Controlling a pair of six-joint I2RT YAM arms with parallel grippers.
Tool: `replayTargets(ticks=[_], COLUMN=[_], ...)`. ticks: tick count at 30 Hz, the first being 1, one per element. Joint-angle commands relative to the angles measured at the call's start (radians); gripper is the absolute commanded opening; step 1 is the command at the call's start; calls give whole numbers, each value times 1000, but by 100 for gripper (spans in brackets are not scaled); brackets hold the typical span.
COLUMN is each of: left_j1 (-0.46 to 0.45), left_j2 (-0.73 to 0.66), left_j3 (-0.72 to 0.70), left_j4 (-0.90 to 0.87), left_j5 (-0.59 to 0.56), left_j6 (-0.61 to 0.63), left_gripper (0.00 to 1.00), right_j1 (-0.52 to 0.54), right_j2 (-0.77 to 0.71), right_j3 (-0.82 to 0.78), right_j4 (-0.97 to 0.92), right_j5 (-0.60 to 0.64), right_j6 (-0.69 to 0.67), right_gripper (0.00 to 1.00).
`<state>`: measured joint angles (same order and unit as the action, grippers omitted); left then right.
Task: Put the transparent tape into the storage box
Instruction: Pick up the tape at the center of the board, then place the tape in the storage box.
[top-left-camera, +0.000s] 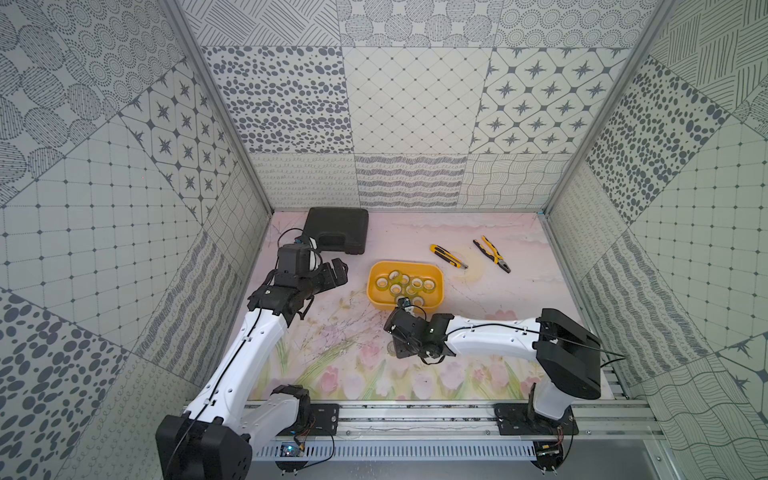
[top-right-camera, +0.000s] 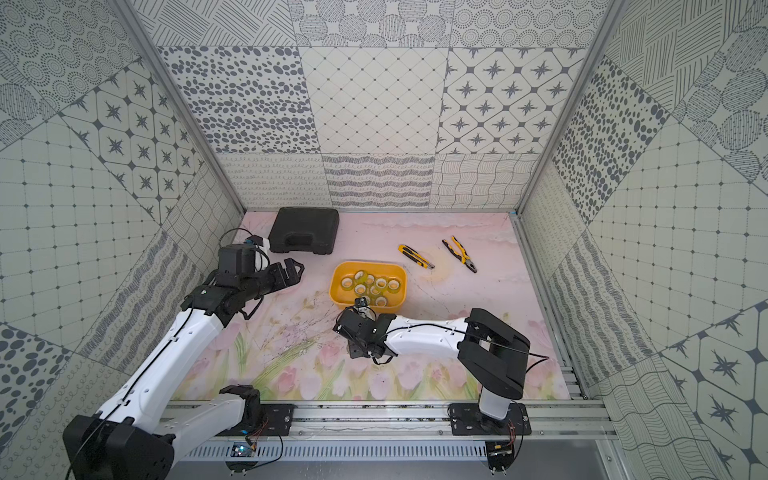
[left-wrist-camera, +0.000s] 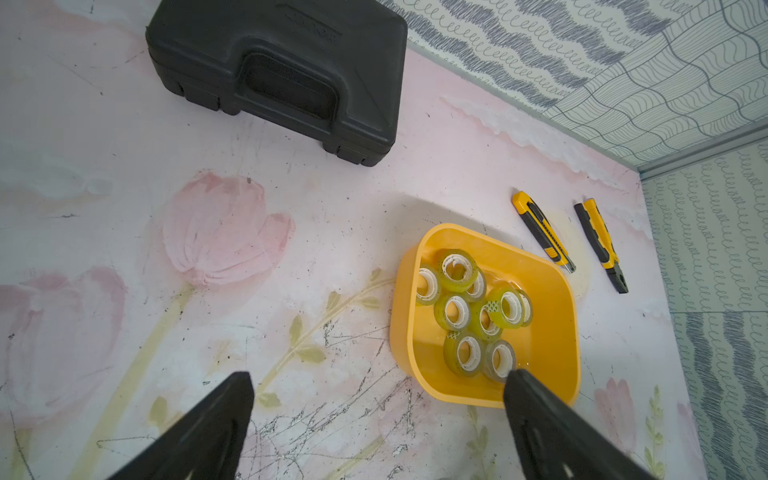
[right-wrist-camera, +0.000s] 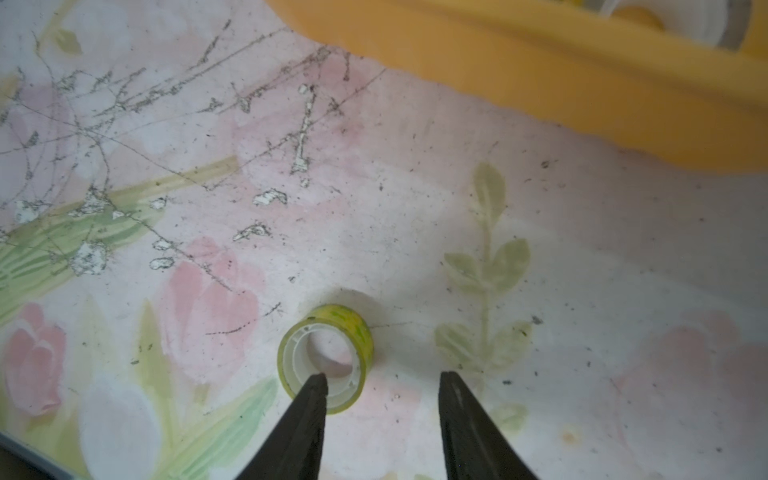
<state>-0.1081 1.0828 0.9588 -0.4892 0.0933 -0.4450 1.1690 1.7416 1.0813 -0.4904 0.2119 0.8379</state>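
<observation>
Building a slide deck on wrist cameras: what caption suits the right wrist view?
Right claw, open, poised at a transparent tape roll on the floral mat, short of the storage box.

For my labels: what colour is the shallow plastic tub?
The shallow rectangular plastic tub is yellow-orange; clearest in the left wrist view.

A black rectangular plastic case with a moulded handle (top-left-camera: 336, 230) lies flat at the far left of the pink floral-printed table mat (top-left-camera: 519, 299). Well to its right, a yellow-and-black utility knife (top-left-camera: 448, 256) and yellow-handled pliers (top-left-camera: 492, 254) lie side by side, not touching, both slanted. Grey-patterned patchwork wall panels (top-left-camera: 415, 104) enclose three sides
</observation>
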Motion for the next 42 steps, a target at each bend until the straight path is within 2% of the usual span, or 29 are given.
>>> replayTargets(ticks=[1,9,13,15,18,24,27,30,34,38,42], left_j1=[3,3,3,4,4,-9,-35,-69,-108,-133,-143], left_j2=[7,11,8,6,-3,2,16,18,21,23,20], left_j3=[1,4,5,4,3,-9,2,2,1,4,5], left_j4=[16,16,16,13,15,32,17,16,8,3,-2], left_j5=[24,24,29,28,29,42,34,14,-10,-23,-36], left_j6=[9,11,11,12,12,2,7,17,32,41,48], left_gripper=[99,99,99,99,99,99,99,99,99,99,99], right_j1=[9,20,20,20,16,-52,-149,-270,-371,-417,-419], right_j2=[61,97,49,-7,-104,-324,-377,-341,-203,-32,76], right_j3=[37,4,-53,-83,-106,-117,-101,-49,48,161,227], right_j4=[33,7,6,7,7,-10,-10,-16,-17,-17,-8], right_j5=[-21,20,44,67,91,115,74,-16,-98,-148,-197], right_j6=[-13,9,20,21,-2,-75,-132,-203,-285,-328,-332], right_gripper=[48,43,28,17,7,4,4,4,5,4,5])
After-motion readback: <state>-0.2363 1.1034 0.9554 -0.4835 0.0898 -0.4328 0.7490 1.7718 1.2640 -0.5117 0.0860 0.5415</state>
